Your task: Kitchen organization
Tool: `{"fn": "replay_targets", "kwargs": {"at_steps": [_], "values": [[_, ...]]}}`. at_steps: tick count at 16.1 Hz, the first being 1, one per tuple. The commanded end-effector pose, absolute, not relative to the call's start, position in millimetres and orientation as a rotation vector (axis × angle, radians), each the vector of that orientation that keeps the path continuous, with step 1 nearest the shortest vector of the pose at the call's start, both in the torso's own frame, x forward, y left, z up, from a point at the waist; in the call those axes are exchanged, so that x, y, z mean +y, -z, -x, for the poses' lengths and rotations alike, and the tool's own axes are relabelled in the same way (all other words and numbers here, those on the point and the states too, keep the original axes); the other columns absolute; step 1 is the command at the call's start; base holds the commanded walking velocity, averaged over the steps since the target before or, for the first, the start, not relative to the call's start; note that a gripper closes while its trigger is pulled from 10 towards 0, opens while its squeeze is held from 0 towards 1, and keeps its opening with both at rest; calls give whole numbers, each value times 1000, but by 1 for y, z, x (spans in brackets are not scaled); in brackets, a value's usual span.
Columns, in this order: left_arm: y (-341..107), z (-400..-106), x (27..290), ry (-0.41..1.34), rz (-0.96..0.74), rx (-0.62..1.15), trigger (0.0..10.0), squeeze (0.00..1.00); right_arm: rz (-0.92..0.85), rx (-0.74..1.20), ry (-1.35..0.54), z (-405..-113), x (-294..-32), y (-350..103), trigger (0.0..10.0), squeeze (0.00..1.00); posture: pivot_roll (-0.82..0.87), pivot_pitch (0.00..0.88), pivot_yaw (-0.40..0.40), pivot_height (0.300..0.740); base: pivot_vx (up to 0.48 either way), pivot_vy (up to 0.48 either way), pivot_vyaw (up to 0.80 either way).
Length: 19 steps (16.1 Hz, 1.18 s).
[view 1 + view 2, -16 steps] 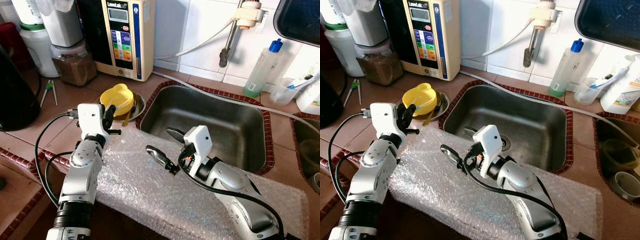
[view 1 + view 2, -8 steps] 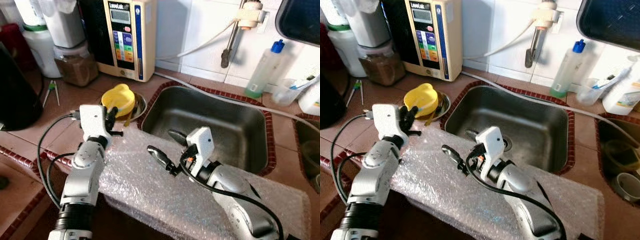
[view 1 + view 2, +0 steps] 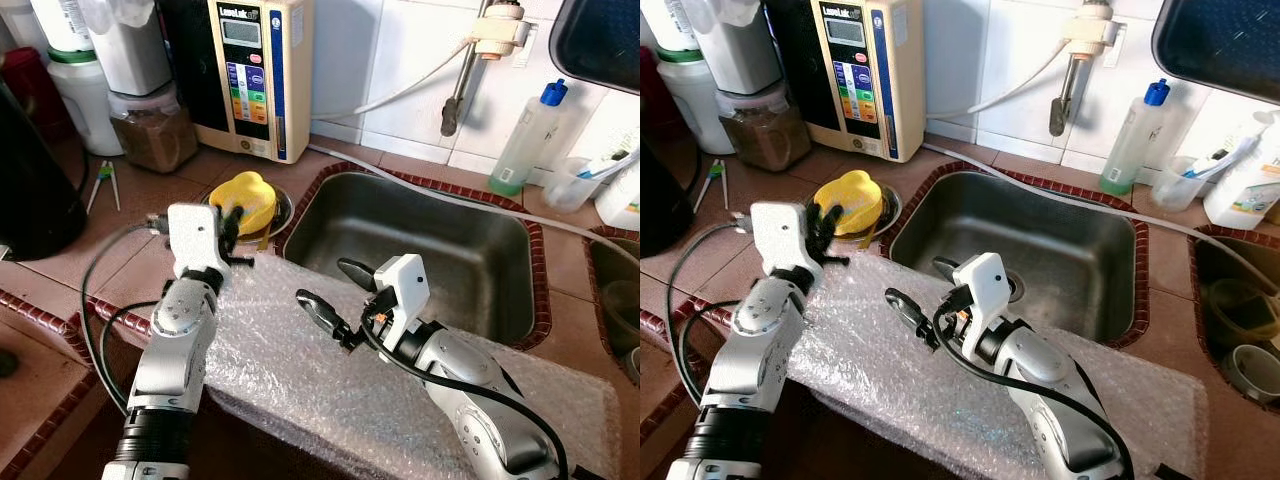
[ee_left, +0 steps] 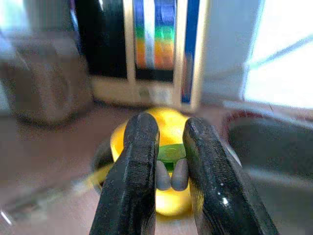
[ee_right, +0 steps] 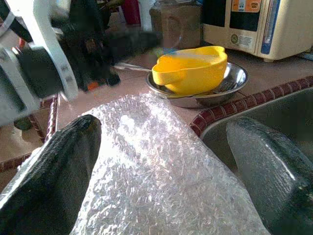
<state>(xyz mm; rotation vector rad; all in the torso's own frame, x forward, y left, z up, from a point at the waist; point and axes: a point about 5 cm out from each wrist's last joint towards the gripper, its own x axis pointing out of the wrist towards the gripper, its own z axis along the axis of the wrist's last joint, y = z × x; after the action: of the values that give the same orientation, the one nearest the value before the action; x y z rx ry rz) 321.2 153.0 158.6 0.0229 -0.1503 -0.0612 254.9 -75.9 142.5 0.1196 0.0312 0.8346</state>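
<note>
A yellow bowl (image 3: 246, 197) lies tipped in a small steel dish (image 5: 235, 78) on the counter, just left of the sink (image 3: 430, 240). My left gripper (image 3: 229, 216) is right in front of the bowl, at its near rim; its fingers (image 4: 141, 147) stand almost together with a thin utensil between them. A sheet of bubble wrap (image 3: 300, 370) covers the counter's front edge. Over its far side, at the sink's near-left corner, my right gripper (image 3: 337, 290) is wide open and holds nothing. In the right wrist view the bowl (image 5: 193, 68) lies ahead, beyond the wrap.
A cream water ioniser (image 3: 255, 75) and a jar of brown contents (image 3: 150, 130) stand behind the bowl. At the far left is a black kettle (image 3: 30, 190). A tap (image 3: 458, 95) and a soap bottle (image 3: 525, 140) are behind the sink.
My left gripper has moved forward and now reaches the yellow bowl's near rim. The right gripper has stayed open over the bubble wrap. The camera shifted slightly.
</note>
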Motion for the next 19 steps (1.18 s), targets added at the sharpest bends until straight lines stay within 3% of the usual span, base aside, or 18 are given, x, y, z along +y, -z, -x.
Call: {"fn": "replay_targets", "kwargs": {"at_steps": [1,6,13,19], "values": [[-167,-319,153,53,-58,-207,10000,0,-114,19,-824,-257,-77,-147,10000,0,-2,0,6,740,0,0,0],[-177,-312,148,88,-123,-288,10000,0,-126,9,-804,-261,-78,-149,10000,0,4,0,-3,740,0,0,0],[-183,-294,109,396,-85,-358,10000,0,-276,-27,-615,-293,-111,-166,10000,0,-5,0,-13,740,0,0,0],[-192,-283,78,559,1,-385,10000,0,-633,30,-488,-306,-120,-169,10000,0,-9,0,-21,740,0,0,0]]}}
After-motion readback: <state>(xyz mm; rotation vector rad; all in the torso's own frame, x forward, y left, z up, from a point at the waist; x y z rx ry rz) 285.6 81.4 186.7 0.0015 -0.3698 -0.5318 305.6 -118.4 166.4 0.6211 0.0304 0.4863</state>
